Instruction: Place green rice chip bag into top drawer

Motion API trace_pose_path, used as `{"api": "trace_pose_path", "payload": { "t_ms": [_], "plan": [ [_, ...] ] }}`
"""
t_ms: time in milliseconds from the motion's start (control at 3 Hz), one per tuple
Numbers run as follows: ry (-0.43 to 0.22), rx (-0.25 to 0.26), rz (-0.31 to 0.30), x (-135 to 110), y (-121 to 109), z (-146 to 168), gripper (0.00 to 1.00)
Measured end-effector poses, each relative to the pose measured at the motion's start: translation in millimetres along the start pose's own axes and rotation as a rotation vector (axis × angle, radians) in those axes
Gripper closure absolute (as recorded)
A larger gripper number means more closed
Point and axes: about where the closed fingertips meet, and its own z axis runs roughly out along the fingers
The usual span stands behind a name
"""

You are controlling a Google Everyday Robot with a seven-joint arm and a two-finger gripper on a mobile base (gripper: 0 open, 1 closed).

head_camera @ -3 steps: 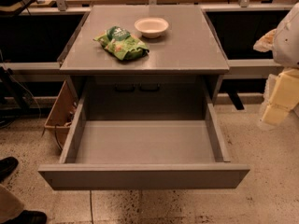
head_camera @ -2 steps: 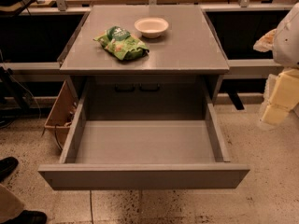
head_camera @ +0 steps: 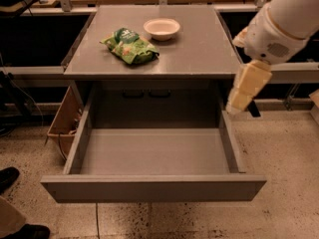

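Observation:
The green rice chip bag (head_camera: 130, 46) lies on the grey table top (head_camera: 202, 49), left of centre, just left of a white bowl (head_camera: 161, 28). The top drawer (head_camera: 154, 188) under the table top is pulled fully open, and its inside shows nothing in it. My gripper (head_camera: 240, 99) hangs from the white arm (head_camera: 279, 26) at the right. It is beside the table's right front corner, above the drawer's right wall. It is well to the right of the bag and holds nothing that I can see.
A cardboard box (head_camera: 62, 121) stands on the floor left of the drawer. A person's dark shoes (head_camera: 7, 177) are at the bottom left. Shelves and benches run behind the table. Speckled floor lies to the right.
My arm and gripper have moved left, from the right edge of view to the drawer's right side. The bag, bowl and drawer have not moved.

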Motion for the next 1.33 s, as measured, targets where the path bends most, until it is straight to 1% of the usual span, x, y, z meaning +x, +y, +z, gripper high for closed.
{"api": "trace_pose_path", "payload": {
  "t_ms": [333, 667, 1333],
  "plan": [
    [-0.074, -0.002, 0.016, -36.8, -24.7, 33.7, 0.00],
    [-0.149, -0.011, 0.043, -105.0, -55.7, 83.7, 0.00],
    [-0.162, -0.011, 0.045, -107.3, -55.5, 86.0, 0.00]
  ]
}}
